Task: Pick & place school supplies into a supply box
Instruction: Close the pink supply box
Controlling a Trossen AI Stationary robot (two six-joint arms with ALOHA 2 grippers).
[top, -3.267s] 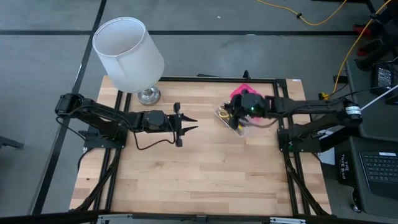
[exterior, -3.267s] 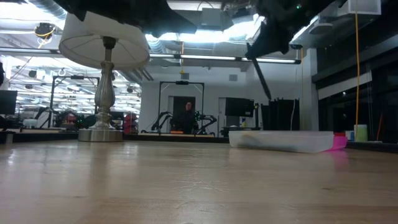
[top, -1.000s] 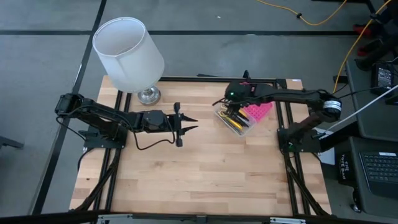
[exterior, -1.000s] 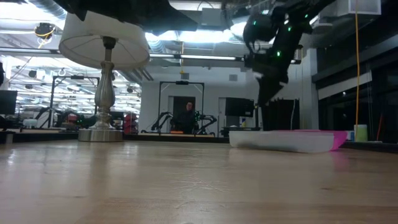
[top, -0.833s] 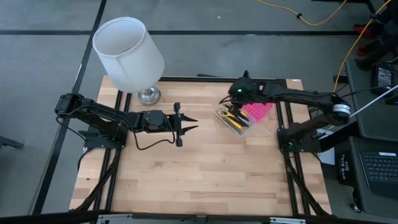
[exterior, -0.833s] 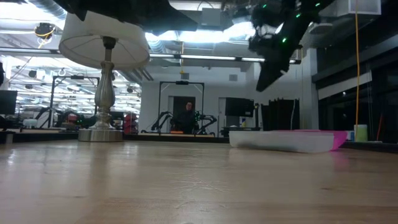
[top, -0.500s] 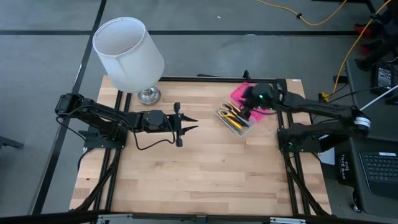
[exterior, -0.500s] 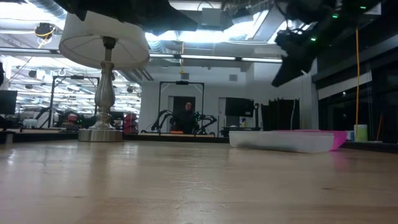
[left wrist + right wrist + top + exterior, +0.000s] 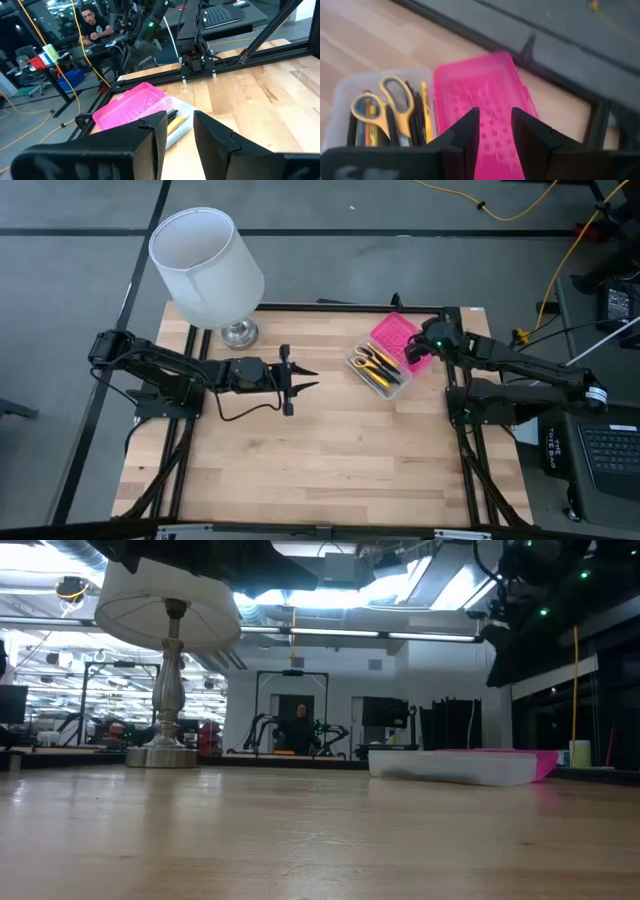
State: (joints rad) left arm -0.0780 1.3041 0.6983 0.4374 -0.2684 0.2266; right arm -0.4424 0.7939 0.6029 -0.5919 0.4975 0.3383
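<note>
The supply box sits at the table's far right. Its clear base [image 9: 378,372] holds yellow-handled scissors [image 9: 395,97] and several pens and pencils [image 9: 422,115]. The pink lid [image 9: 392,338] lies swung open flat beside the base, on its far-right side. My right gripper [image 9: 412,358] hovers open above the lid, well clear of the box in the low view [image 9: 500,665]. My left gripper [image 9: 305,378] waits open above the middle of the table, pointing at the box [image 9: 150,107].
A lamp with a white shade [image 9: 205,265] stands by its metal foot [image 9: 238,333] at the far left corner. Bare wood [image 9: 320,450] fills the near half of the table. A black frame rail [image 9: 455,380] runs along the right edge. A person [image 9: 92,22] sits beyond the table.
My right gripper has swung from over the far-left end of the box toward the table's right edge and come down a little, ending above the open lid. The box and the supplies have stayed put, but the lid has shifted.
</note>
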